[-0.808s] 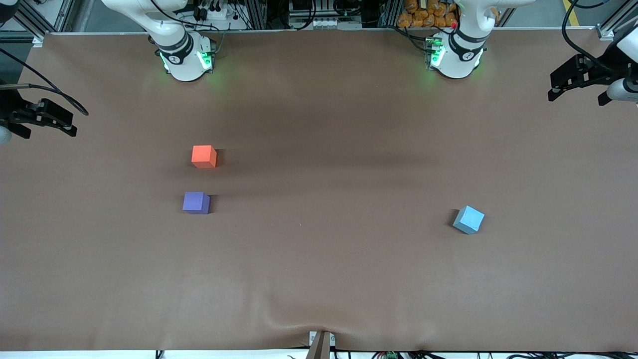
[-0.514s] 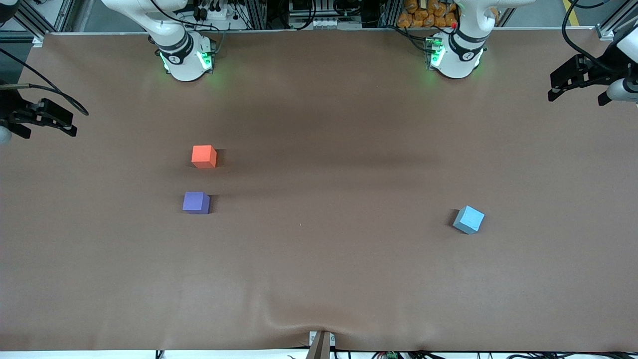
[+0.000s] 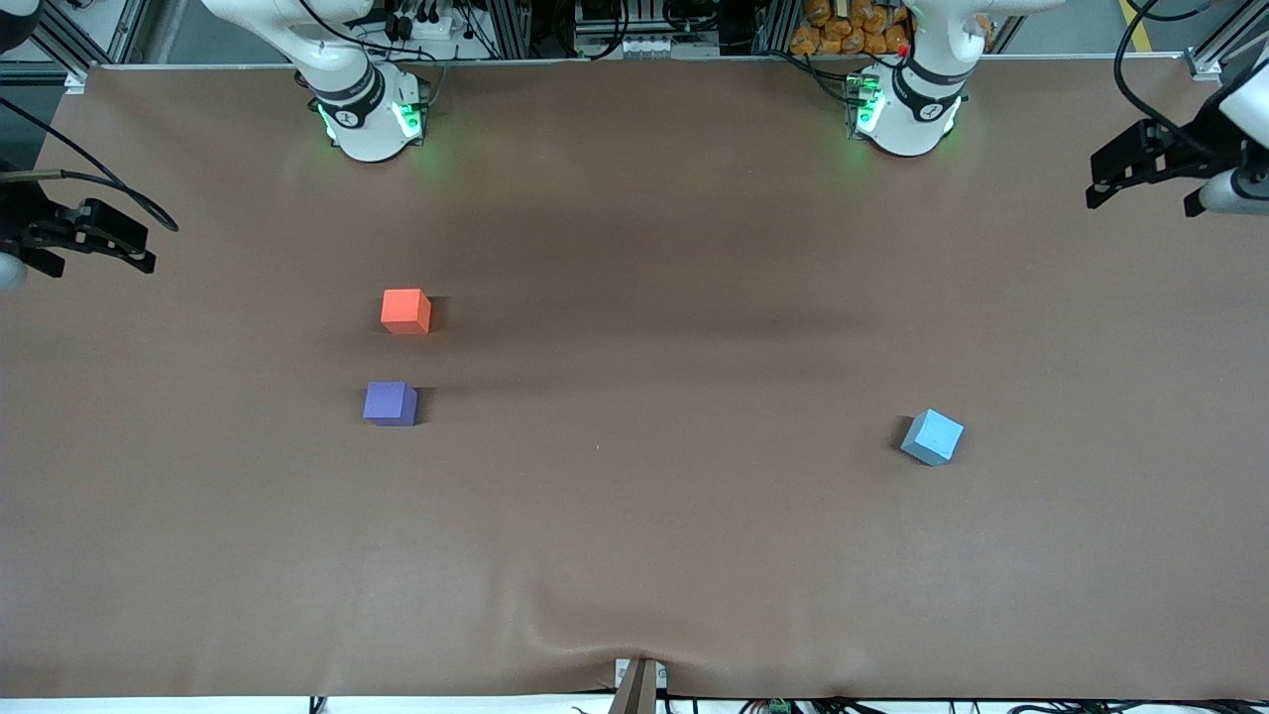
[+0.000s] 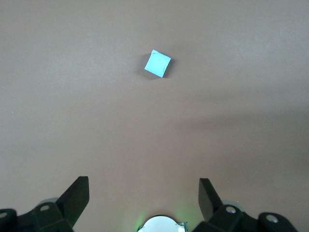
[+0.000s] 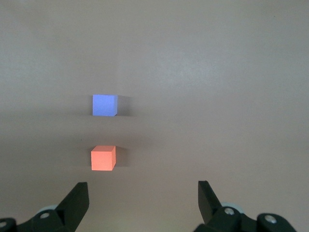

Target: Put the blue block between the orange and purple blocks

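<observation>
Nothing is held yet; judging from the layout, the task stands at its very first step, the reach for the blue block [image 3: 932, 436]. That block rests on the table [image 3: 634, 555] toward the left arm's end, turned at an angle to the table's edges, well apart from the other two cubes. The orange block [image 3: 405, 310] and purple block [image 3: 390, 403] sit toward the right arm's end, the purple one nearer the front camera, with a bare gap between them that looks about wide enough for one more cube.

The left gripper [image 3: 1125, 177] hangs over the left arm's end of the table, its fingers [image 4: 77, 198] spread apart and empty; its wrist view shows the blue block on bare cloth ahead. The right gripper [image 3: 94, 243] hangs over the right arm's end, fingers [image 5: 76, 202] likewise apart and empty, with the orange and purple blocks in its wrist view.

The left arm is the closer one to the blue block, so the next move likely falls to it: travel over the block, turn the wrist so the fingers match the cube's rotated faces, then descend and close. The later placement will need care, since the gap is tight and a careless drop could nudge either neighbour.
</observation>
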